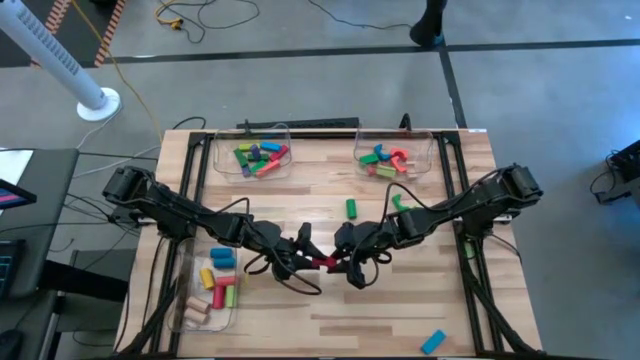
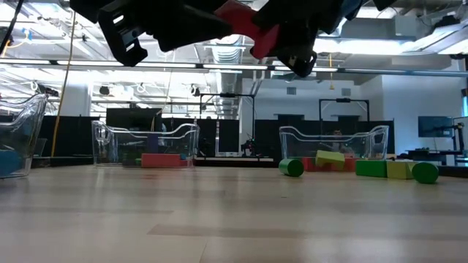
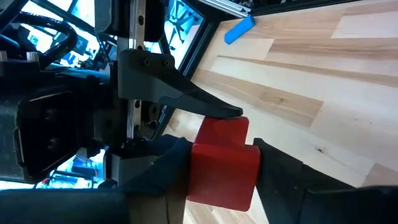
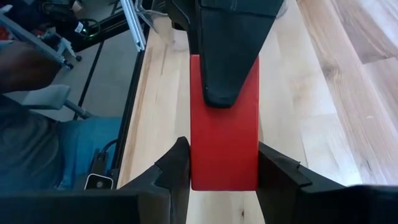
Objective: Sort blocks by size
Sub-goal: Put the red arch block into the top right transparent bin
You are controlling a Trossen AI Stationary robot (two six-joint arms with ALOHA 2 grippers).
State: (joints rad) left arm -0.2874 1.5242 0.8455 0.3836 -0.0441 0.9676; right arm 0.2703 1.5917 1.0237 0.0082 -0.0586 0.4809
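A red bar block is held in the air over the middle of the table, between my two grippers. My left gripper comes from the table's left and is shut on one end. My right gripper comes from the right and is shut on the other end. The low view shows the block high above the tabletop. Loose blocks lie on the wood: two green ones and a blue one near the front edge. My left gripper pinches the red block's end between its two fingers, on two opposite sides. The fingers come roughly level from the table's left. The block is lifted clear of the table. My right gripper pinches the block's other end between its two fingers, on its two narrow long sides. The fingers come roughly level from the table's right, along the bar. A left finger lies on the block's broad face, so the two holds are turned a quarter to each other.
Three clear bins hold sorted blocks: one at the far left, one at the far right, and one at the near left. Black frame rails run along the table's sides. Bare wood lies in front of the grippers.
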